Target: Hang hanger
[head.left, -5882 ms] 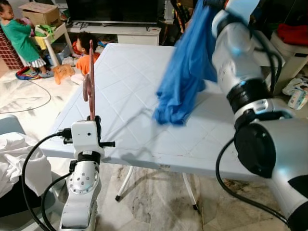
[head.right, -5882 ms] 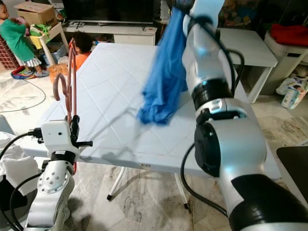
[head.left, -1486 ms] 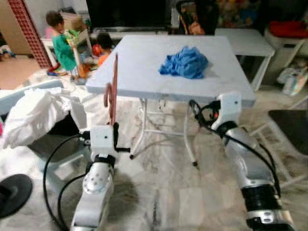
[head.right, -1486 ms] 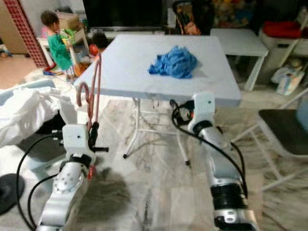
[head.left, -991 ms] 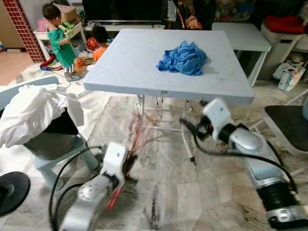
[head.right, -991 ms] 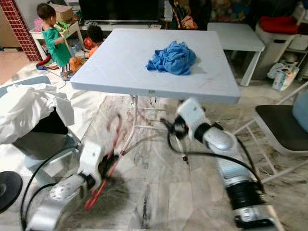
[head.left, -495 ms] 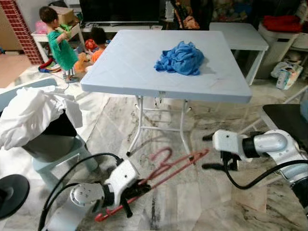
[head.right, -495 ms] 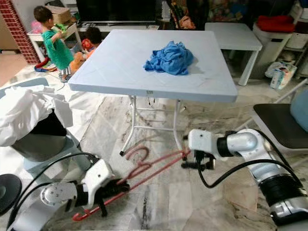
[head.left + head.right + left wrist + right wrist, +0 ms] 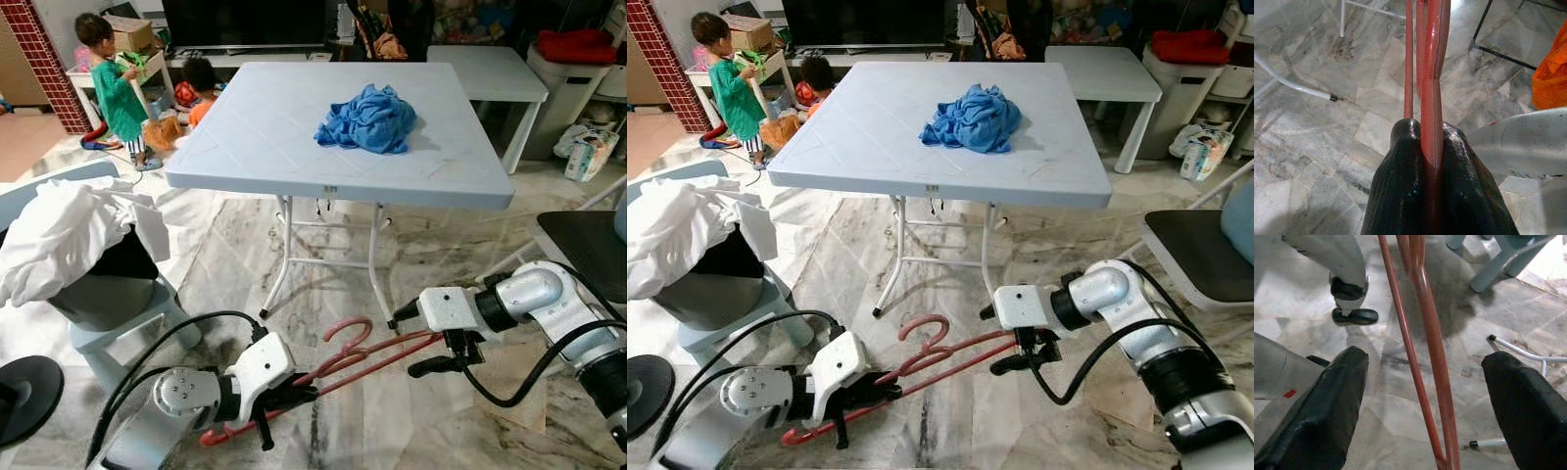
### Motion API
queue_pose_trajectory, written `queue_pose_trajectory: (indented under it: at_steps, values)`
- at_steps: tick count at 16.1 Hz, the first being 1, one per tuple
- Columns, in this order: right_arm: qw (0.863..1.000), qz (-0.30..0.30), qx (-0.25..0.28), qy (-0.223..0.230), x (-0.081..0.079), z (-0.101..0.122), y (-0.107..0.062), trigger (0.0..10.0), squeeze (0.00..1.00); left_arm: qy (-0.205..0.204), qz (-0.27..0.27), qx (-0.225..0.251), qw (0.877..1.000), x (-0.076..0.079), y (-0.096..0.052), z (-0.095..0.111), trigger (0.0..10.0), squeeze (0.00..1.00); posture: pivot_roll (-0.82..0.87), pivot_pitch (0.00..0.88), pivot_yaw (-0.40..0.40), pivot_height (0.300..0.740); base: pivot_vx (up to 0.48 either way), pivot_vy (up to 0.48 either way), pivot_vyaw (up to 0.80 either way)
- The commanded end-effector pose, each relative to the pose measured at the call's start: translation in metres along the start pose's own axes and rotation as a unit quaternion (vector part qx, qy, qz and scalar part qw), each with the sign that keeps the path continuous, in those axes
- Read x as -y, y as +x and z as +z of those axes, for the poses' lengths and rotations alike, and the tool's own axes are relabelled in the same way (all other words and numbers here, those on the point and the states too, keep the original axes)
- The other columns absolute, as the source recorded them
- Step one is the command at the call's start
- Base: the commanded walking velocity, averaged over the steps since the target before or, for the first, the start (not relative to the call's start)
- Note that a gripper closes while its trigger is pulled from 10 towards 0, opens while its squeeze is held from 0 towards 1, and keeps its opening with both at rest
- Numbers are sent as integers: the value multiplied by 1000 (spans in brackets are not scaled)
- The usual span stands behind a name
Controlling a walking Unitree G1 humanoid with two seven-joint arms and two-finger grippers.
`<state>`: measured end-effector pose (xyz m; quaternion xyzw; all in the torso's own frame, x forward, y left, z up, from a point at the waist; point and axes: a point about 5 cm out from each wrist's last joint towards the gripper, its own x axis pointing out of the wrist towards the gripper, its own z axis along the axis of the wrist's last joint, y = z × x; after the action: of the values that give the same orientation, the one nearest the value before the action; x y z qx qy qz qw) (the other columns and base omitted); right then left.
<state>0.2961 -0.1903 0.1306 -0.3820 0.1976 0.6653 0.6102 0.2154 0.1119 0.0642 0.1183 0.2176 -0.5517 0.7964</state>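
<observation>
A red hanger (image 9: 377,352) is held almost level well above the marble floor in front of the table, hook (image 9: 348,323) uppermost. My left gripper (image 9: 294,392) is shut on its upper bar; in the left wrist view the black fingers (image 9: 1400,176) pinch the red bars (image 9: 1432,73). At the hanger's far end my right gripper (image 9: 402,347) is open, one finger on each side of the bars. In the right wrist view its pads (image 9: 1327,411) stand wide apart with the hanger (image 9: 1425,333) between them, untouched.
The white folding table (image 9: 333,181) carries a crumpled blue cloth (image 9: 369,117); its legs (image 9: 377,264) stand just beyond the hanger. A grey basket with white laundry (image 9: 69,235) is at the left, a dark chair (image 9: 588,235) at the right. Two children (image 9: 113,83) play at the back left.
The left arm has swung the hanger down from upright to nearly level. The right gripper has come down and now straddles the hanger's far end.
</observation>
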Motion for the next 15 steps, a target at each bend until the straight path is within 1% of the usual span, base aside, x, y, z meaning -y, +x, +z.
queue_pose_trajectory:
  at_steps: [1,4,7,8,9,10,12,13,15]
  values:
    - [999,27,-6,-26,2,8,0,0,0,14,-6,5,1000,1,3,4,10000,0,-91,0,40,740,0,0,0]
    - [996,45,-43,-58,1,3,9,0,0,17,-13,5,1000,4,6,4,10000,0,-95,0,43,740,0,0,0]
    - [996,43,-42,-73,3,9,16,0,0,20,-15,6,1000,4,7,4,10000,0,-97,0,44,740,0,0,0]
    - [994,38,-53,-87,6,9,20,157,0,22,-14,7,1000,3,9,5,10000,0,-97,0,40,740,0,0,0]
    - [994,38,-53,-87,6,9,20,157,0,22,-14,7,1000,3,9,5,10000,0,-97,0,40,740,0,0,0]
    - [993,27,-64,-96,10,8,21,0,0,22,-15,7,1000,4,10,5,10000,0,-98,0,39,740,0,0,0]
    - [991,5,-77,-105,17,8,23,0,0,22,-16,8,1000,5,11,5,10000,0,-101,0,37,740,0,0,0]
    - [989,7,-92,-113,19,7,23,0,0,21,-17,9,1000,6,12,5,10000,0,-101,0,32,740,0,0,0]
    - [987,19,-106,-120,19,4,23,0,0,22,-16,10,1000,6,13,6,10000,0,-101,0,28,740,0,0,0]
